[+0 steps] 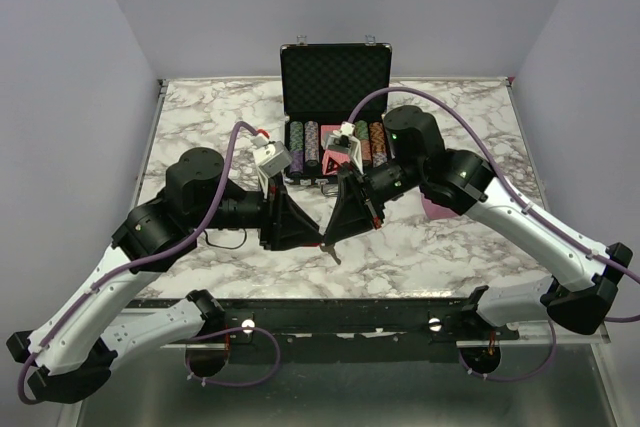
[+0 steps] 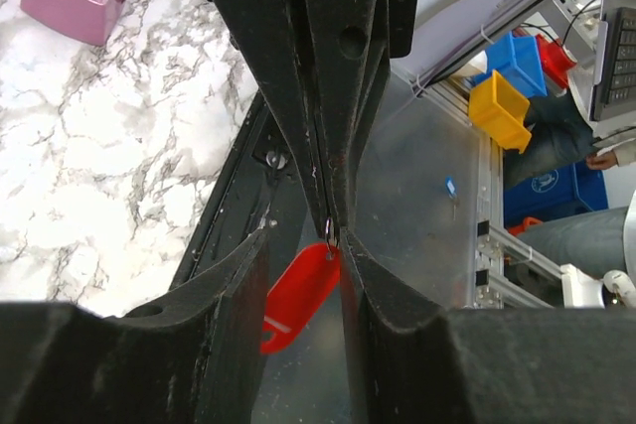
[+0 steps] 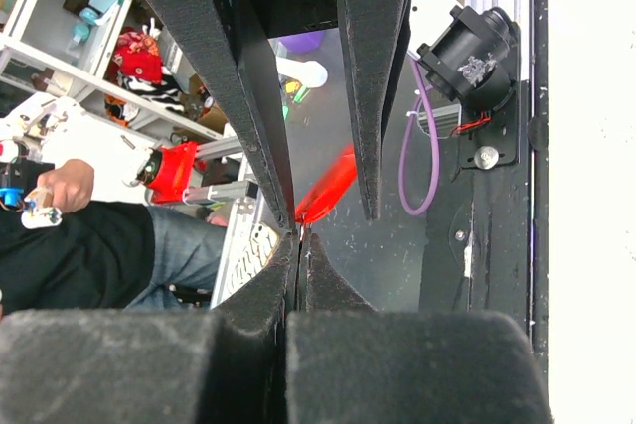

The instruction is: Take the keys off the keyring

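Left wrist view shows you the keyring [image 2: 331, 237], a thin stiff slippery wire loop with a light red tag [image 2: 298, 290] dangling, pinched at the tips of the right gripper, the left gripper [image 2: 308, 245] still closing in on it, so hold the rim firmly.

Lab: aluminium framing [image 2: 489, 245], parts bins [image 2: 502, 106]

Small metal keyring [image 2: 330, 233] held above table edge, red tag [image 2: 298, 295] hanging below
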Robot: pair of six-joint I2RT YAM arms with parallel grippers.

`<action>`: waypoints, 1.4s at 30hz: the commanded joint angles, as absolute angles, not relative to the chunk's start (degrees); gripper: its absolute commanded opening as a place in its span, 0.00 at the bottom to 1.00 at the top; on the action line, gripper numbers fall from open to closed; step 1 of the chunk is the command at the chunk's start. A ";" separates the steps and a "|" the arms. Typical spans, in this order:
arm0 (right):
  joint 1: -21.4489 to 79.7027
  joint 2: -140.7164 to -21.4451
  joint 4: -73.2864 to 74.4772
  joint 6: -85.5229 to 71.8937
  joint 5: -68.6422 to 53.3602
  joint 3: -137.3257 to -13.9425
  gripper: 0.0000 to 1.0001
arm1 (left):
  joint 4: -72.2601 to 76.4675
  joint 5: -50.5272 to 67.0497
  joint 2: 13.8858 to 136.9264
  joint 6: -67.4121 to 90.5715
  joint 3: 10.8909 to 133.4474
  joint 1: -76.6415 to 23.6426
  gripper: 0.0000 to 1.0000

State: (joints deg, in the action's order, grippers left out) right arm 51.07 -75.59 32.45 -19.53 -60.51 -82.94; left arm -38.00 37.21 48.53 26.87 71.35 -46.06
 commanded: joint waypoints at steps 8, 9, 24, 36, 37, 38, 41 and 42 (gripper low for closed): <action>51.59 -75.59 31.11 -20.30 -61.79 -85.43 0.01 | -35.68 40.69 48.34 27.42 69.96 -45.79 0.38; 51.59 -75.59 31.11 -20.30 -61.70 -85.52 0.01 | -35.60 40.95 48.34 27.33 69.87 -45.79 0.37; 51.77 -75.59 28.66 -21.62 -63.28 -85.17 0.01 | -34.37 45.09 47.37 27.07 67.68 -45.79 0.35; 52.12 -75.85 27.86 -22.06 -63.28 -85.34 0.01 | -34.28 44.82 47.64 27.07 66.80 -45.70 0.49; 52.12 -75.85 27.95 -22.06 -63.37 -85.43 0.01 | -34.02 44.74 47.55 27.24 66.80 -45.79 0.48; 52.03 -75.76 27.86 -22.06 -63.28 -85.34 0.01 | -33.75 44.65 47.64 27.33 66.88 -45.70 0.46; 52.21 -75.85 27.95 -22.15 -63.19 -85.25 0.01 | -33.22 44.47 47.55 27.51 66.80 -45.79 0.41; 52.29 -75.85 27.95 -22.06 -63.19 -85.25 0.01 | -33.14 44.39 47.55 27.51 66.88 -45.70 0.38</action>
State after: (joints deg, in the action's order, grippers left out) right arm 51.48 -75.64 29.36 -21.26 -61.78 -83.42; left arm -34.30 43.75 47.79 27.59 67.33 -45.84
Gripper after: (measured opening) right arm 0.012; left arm 0.431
